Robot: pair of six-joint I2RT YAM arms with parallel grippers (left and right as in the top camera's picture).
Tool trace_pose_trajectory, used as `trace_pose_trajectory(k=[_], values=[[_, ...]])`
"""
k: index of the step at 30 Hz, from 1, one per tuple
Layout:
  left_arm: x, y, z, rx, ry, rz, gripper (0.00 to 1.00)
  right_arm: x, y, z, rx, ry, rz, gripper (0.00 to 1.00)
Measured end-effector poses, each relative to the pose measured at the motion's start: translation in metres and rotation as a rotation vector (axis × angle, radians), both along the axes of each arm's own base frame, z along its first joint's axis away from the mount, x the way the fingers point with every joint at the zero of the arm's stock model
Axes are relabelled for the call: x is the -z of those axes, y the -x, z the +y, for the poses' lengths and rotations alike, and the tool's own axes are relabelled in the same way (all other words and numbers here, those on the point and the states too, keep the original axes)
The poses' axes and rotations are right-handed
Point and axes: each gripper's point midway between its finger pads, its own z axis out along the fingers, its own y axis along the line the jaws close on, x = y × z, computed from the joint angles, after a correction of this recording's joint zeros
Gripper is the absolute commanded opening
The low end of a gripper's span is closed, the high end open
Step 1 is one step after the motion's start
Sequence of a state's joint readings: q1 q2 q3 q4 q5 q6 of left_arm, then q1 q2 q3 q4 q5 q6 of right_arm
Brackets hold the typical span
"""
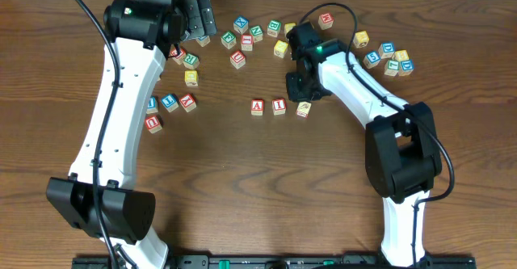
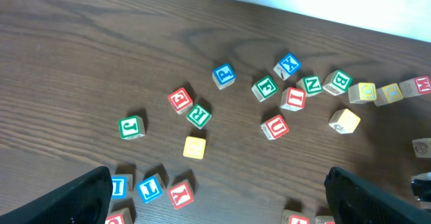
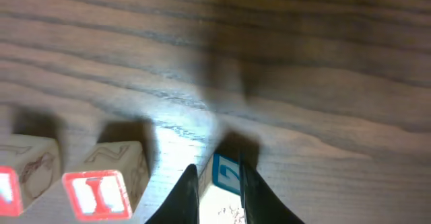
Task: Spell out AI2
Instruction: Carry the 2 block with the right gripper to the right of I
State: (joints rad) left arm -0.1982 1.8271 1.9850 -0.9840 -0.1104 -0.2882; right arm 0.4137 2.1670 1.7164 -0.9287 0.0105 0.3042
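Right hand: fingers nearly shut, just by the 2 block, low over the tabletop.
2 block: just beside the I block, a slim gap between them, at the open end of the row.
Handling: it looks like a small wooden cube, likely light, stiff and smooth-painted. Holding it squarely across two flat faces suits it, since a corner grip could let it twist.
Row: a red-lettered block sits just beside the I block on its other side.
Left hand: fingers spread wide, holding nothing, well apart from the I block.
Loose blocks: scattered well beyond the I block.
Hidden: the blue figure is partly covered by the fingers. The red letter is cut off at the frame edge. I cannot tell whether the 2 block rests on the tabletop.
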Motion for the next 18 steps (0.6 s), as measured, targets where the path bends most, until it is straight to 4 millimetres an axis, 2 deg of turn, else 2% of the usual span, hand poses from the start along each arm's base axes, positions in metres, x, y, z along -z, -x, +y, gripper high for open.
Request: trace_pose_trajectory(k=[3, 5, 12, 18], values=[[0.000, 0.000, 0.000, 0.000, 0.000, 0.000, 1.00, -0.013, -0.001, 0.001, -0.001, 0.001, 0.002, 0.11], [0.000, 0.000, 0.000, 0.000, 0.000, 0.000, 1.00, -0.020, 0.000, 0.000, -0.007, 0.003, 0.008, 0.02], [0.000, 0.000, 0.000, 0.000, 0.000, 0.000, 1.00, -0.016, 0.018, -0.005, -0.008, 0.021, 0.077, 0.01], [0.000, 0.000, 0.000, 0.000, 0.000, 0.000, 1.00, 0.000, 0.034, -0.005, -0.023, 0.037, 0.125, 0.01]])
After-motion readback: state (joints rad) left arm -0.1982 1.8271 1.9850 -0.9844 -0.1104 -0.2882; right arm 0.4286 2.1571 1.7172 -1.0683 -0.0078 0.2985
